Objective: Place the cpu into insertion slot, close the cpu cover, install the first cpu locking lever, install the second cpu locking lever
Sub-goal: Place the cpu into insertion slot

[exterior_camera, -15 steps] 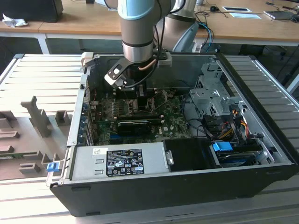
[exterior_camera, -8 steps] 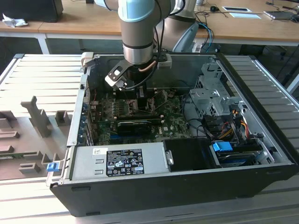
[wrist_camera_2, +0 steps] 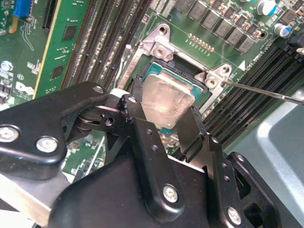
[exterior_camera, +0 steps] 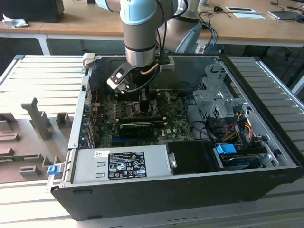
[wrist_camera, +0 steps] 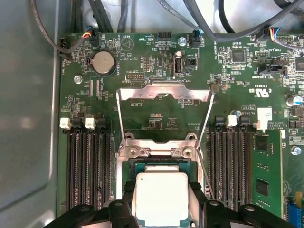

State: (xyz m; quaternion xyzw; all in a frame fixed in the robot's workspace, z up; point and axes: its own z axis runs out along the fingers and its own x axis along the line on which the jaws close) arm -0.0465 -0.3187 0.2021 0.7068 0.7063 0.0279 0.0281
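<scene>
Claw (wrist_camera_2: 165,112) clasps the cpu (wrist_camera_2: 165,97) at the insertion slot (wrist_camera_2: 186,68).

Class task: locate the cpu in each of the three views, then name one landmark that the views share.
Exterior view: hidden beneath the arm, over the green board.
First wrist view: the cpu, gripped by the hand, over the insertion slot.
Second wrist view: likewise, beside the black memory slots.
Shared landmark: the green board.

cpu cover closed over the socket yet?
No: in the first wrist view the cpu cover is swung open away from the insertion slot, green board showing through its window, and the cpu is uncovered.
</scene>
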